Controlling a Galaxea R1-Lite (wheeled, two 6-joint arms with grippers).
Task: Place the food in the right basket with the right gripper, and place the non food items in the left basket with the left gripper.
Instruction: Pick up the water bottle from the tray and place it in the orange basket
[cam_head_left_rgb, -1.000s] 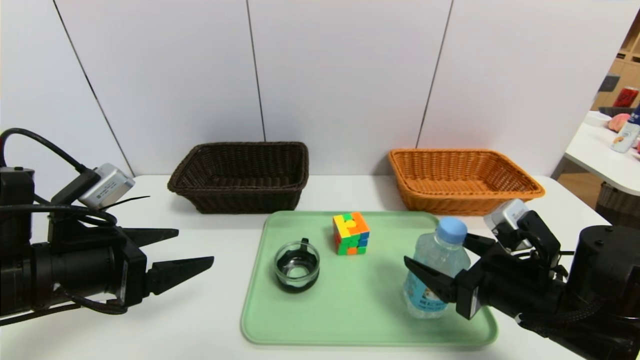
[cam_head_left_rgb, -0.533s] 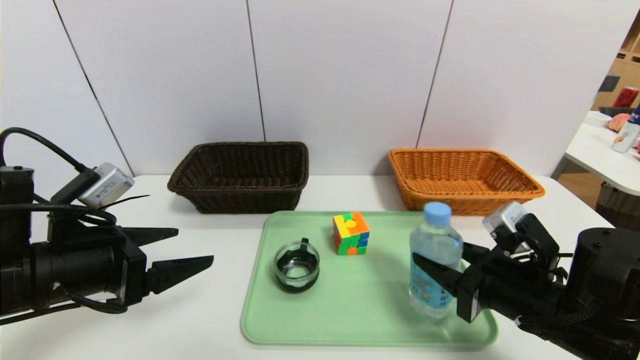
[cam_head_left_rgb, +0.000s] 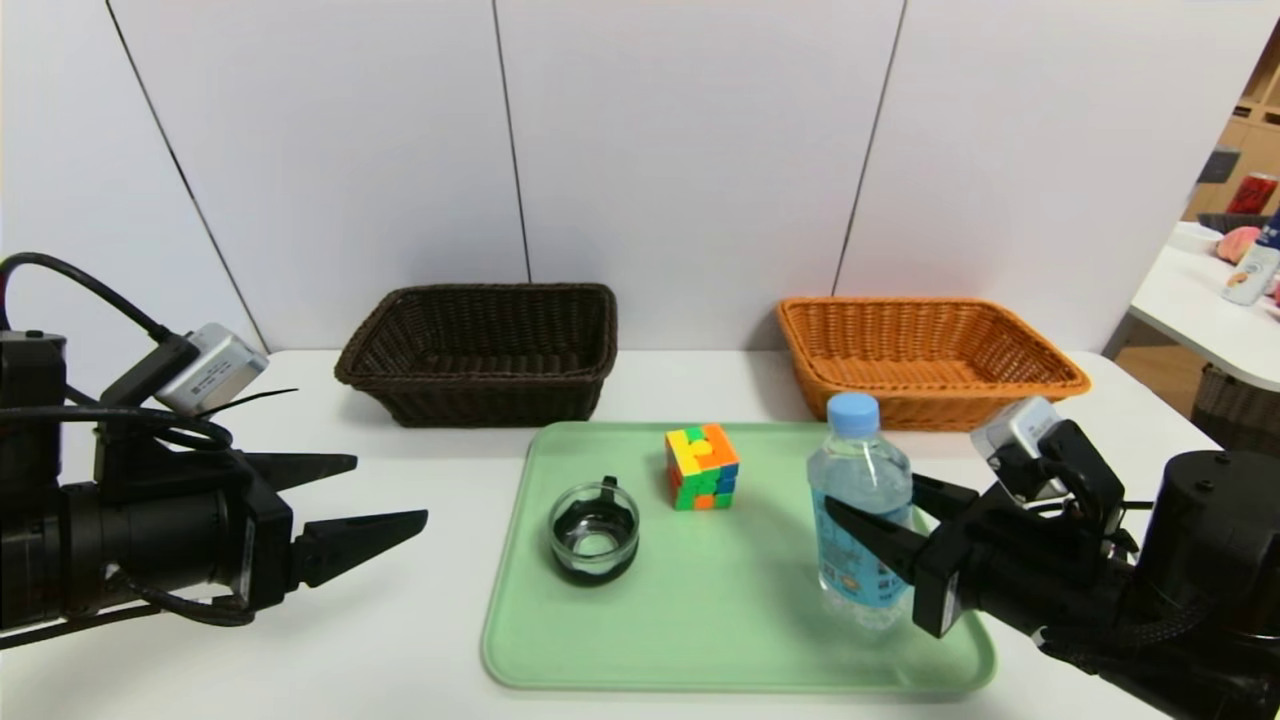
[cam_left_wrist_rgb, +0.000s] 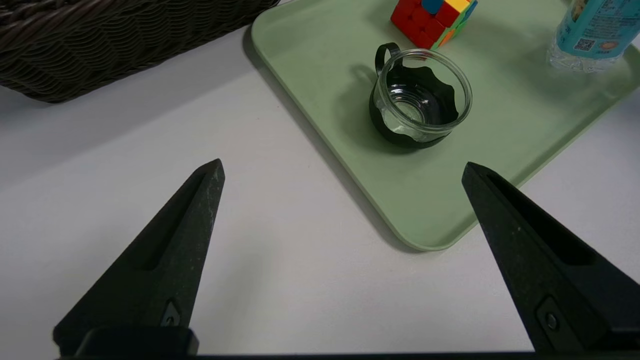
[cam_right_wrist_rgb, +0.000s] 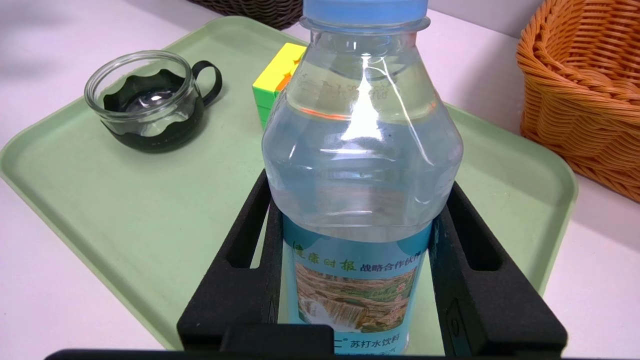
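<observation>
Right gripper (cam_head_left_rgb: 885, 520) fingers squeezed shut on water bottle (cam_head_left_rgb: 859, 500) standing upright on green tray (cam_head_left_rgb: 700, 640), left gripper (cam_head_left_rgb: 385, 495) fingers wide open over white table (cam_head_left_rgb: 200, 670) beside tray

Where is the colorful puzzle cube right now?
In the head view the puzzle cube sits at the back middle of the green tray, between the glass cup on its left and the water bottle on its right.
</observation>
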